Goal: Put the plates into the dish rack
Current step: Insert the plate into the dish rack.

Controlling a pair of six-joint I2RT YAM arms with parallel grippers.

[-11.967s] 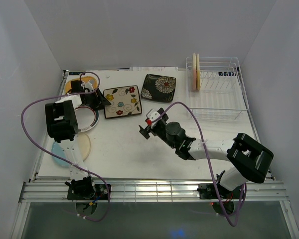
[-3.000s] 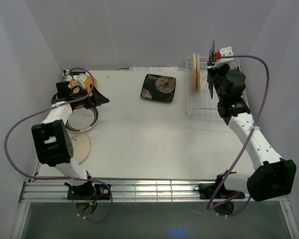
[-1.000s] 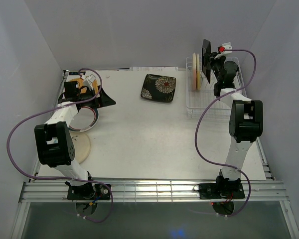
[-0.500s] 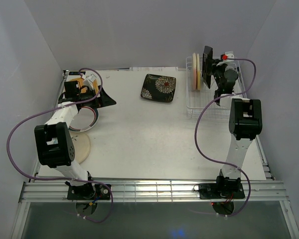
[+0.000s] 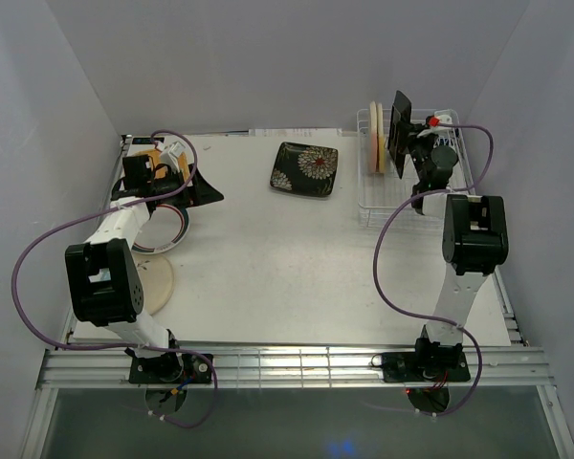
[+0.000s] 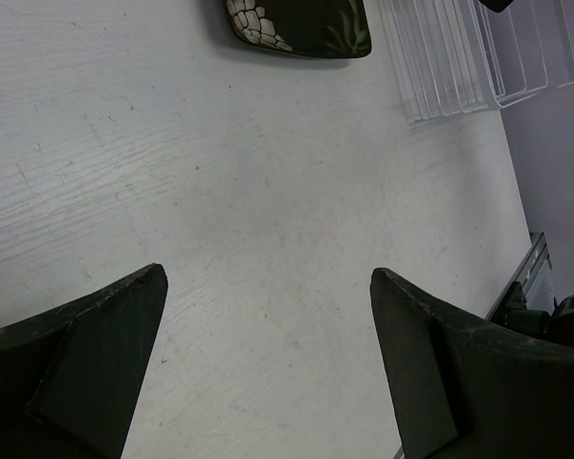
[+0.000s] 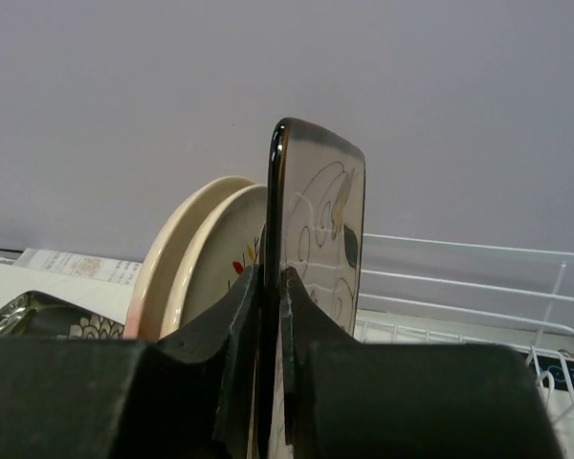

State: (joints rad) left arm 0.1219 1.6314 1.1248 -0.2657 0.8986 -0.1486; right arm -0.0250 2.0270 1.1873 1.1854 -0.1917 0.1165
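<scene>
**Q:** What do we see at the dish rack [image 5: 462, 170]?

**A:** The right end effector [image 7: 272, 287] is clamped on the rim of the cream floral plate [image 7: 318, 225]. It holds the plate upright on edge, just beside the two round plates [image 7: 196, 253] already standing in the rack. We cannot tell whether the plate's lower edge is seated.

**Q:** How should we finish this step well?

**A:** We judge it best to keep the plate vertical and parallel to its neighbours. We would lower it straight into the next free gap and release only once the wires carry it.

**Q:** And elsewhere?

**A:** The left end effector [image 6: 268, 277] hangs wide open and empty over the counter [image 5: 287, 277]. The black floral plate [image 5: 305, 168] lies flat there, not yet loaded.
</scene>
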